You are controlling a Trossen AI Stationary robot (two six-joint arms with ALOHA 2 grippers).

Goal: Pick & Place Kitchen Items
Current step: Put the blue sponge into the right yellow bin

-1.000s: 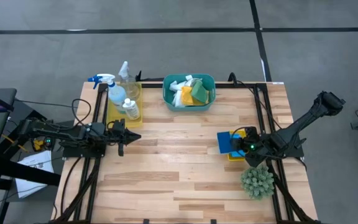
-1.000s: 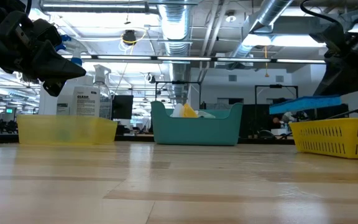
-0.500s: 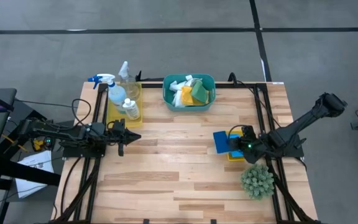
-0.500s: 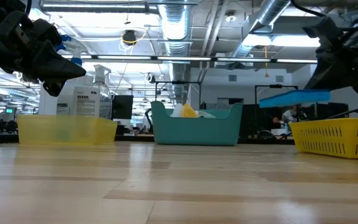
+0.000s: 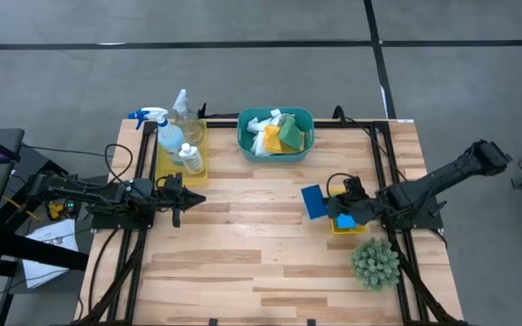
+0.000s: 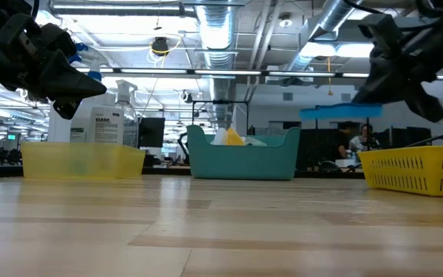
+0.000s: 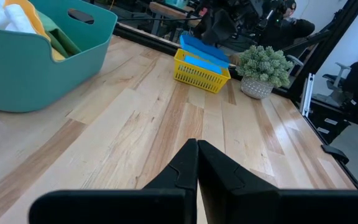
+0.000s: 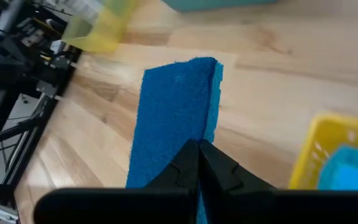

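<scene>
The dark-blue sponge (image 5: 313, 201) is hanging flat in the air just beside the yellow tray (image 5: 344, 225), clamped at one edge. The light-blue sponge (image 5: 343, 220) is lying inside that tray.

Rough dark-blue sponge (image 8: 176, 118); wooden table (image 5: 243, 235)

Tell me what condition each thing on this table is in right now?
Right gripper: shut on the dark-blue sponge, held clear of the table.
Left gripper: shut, empty, above the table's left side.
Light-blue sponge: lying in the yellow basket.
Spray bottle: upright in the yellow tray.
Cloths: piled in the teal basin.
Plant: upright.
</scene>
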